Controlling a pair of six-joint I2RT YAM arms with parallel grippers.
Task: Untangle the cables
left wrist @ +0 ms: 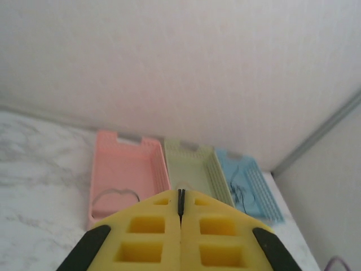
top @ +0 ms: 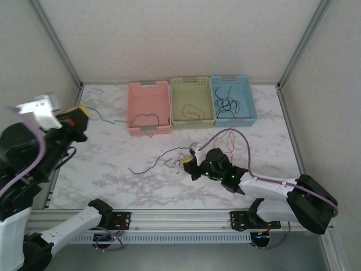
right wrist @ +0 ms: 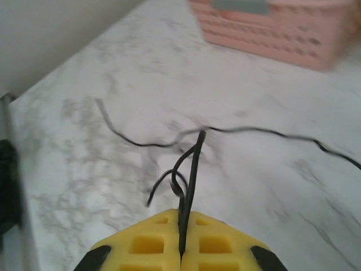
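The right gripper (right wrist: 181,215) pinches a black cable (right wrist: 190,169) from the small tangle (top: 169,161) in the middle of the table (top: 113,141), the left gripper (top: 79,116) is closed on a greenish cable (top: 107,119), so I think the next step is to lay the greenish one in the pink basket.

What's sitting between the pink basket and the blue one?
A pale green basket stands between the pink basket and the blue basket, side by side; the top external view shows it.

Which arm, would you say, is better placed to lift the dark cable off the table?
Right: the right tool is shut on that cable; the left tool, raised far left, grips another strand.
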